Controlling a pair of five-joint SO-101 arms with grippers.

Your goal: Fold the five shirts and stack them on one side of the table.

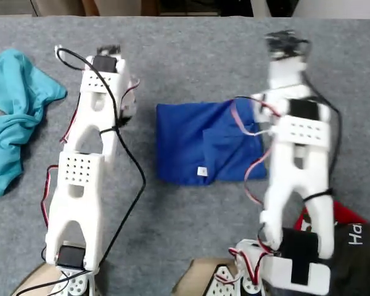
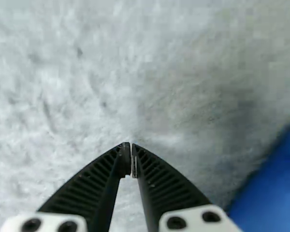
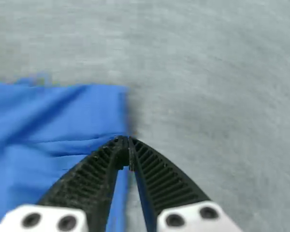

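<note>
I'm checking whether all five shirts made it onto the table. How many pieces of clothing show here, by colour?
Teal shirt, crumpled: 1
Blue shirt, folded: 1
Red cloth, partly hidden: 1
Black cloth with white print: 1
Total: 4 in sight

Matt cloth blue shirt (image 1: pixel 191 145) on fuzzy grey table (image 1: pixel 191 61).

Free table (image 1: pixel 191 58) strip beyond the blue shirt (image 1: pixel 191 148).
</note>
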